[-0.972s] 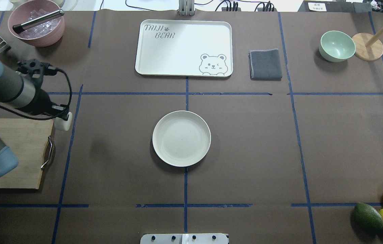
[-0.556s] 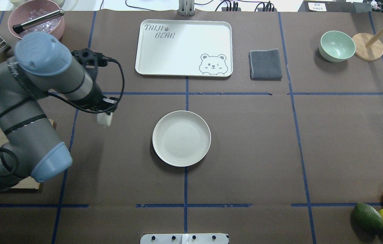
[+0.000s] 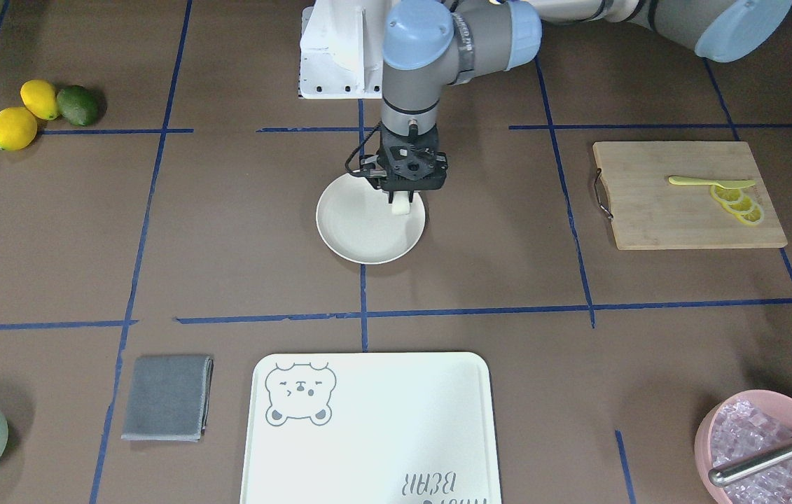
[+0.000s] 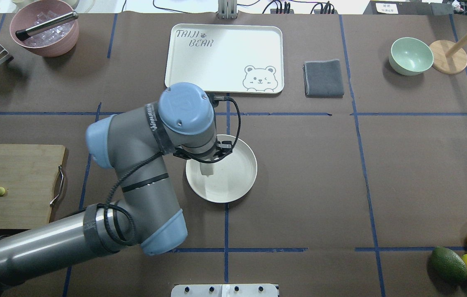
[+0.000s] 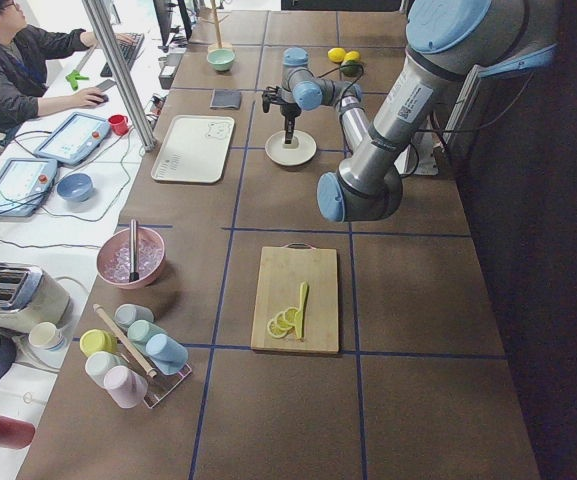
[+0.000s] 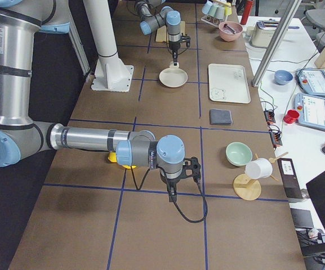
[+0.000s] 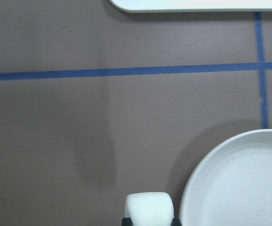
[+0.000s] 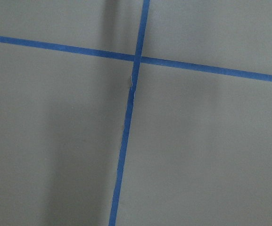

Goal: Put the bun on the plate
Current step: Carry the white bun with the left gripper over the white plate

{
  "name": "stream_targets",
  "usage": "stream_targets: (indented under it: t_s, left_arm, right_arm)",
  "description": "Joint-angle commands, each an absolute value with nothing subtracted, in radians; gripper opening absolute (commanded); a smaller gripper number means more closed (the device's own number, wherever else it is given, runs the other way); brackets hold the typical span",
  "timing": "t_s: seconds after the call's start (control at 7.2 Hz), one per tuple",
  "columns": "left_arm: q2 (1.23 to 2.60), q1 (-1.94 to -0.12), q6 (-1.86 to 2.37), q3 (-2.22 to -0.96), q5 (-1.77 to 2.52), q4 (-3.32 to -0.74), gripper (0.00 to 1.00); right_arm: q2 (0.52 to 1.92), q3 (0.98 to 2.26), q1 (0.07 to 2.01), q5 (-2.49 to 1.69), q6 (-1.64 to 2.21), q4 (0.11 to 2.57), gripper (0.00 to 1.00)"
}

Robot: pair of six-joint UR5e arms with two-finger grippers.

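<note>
The bun (image 4: 207, 169) is a small off-white lump, and my left gripper (image 4: 208, 164) is shut on it. It hangs over the left part of the round cream plate (image 4: 233, 177) at the table's middle. In the front-facing view the bun (image 3: 400, 206) sits below the black fingers (image 3: 391, 197), over the plate (image 3: 360, 234) near its rim. The left wrist view shows the bun (image 7: 149, 209) at the bottom edge beside the plate's rim (image 7: 192, 188). My right gripper (image 6: 172, 194) appears only in the exterior right view, well above bare table. I cannot tell whether it is open or shut.
A bear-print tray (image 4: 225, 57), a grey cloth (image 4: 324, 78) and a mint bowl (image 4: 411, 55) lie along the far side. A pink bowl (image 4: 45, 31) is far left. A cutting board (image 4: 14, 185) is at left. Lemons and an avocado (image 4: 450, 264) sit near right.
My left arm has swung right from the cutting board's edge to over the plate, carrying the bun with it. The plate has not moved.
</note>
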State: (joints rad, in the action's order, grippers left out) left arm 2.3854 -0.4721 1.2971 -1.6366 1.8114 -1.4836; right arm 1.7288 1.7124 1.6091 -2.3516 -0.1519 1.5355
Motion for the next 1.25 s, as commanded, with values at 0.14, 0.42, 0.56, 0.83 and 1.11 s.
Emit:
stream_targets:
  t_s: [0.14, 0.42, 0.56, 0.83, 1.11]
  left_arm:
    - [2.457, -0.397, 1.364, -1.508, 1.766, -1.552, 0.38]
    - [2.457, -0.399, 1.348, -1.496, 1.766, -1.568, 0.38]
    - [2.454, -0.405, 1.342, -1.497, 1.766, -1.566, 0.38]
    - [2.45, -0.417, 1.342, -1.496, 1.766, -1.566, 0.38]
    - [2.442, -0.419, 1.339, -1.497, 1.766, -1.574, 0.9]
  right_arm:
    - [1.729, 1.71, 1.609, -2.352, -0.152, 1.536, 1.0]
    - [1.727, 1.712, 1.609, -2.352, -0.152, 1.536, 1.0]
    - [1.727, 1.713, 1.609, -2.353, -0.152, 1.537, 1.0]
    - [1.727, 1.713, 1.609, -2.353, -0.152, 1.536, 1.0]
    - [1.727, 1.713, 1.609, -2.353, -0.152, 1.536, 1.0]
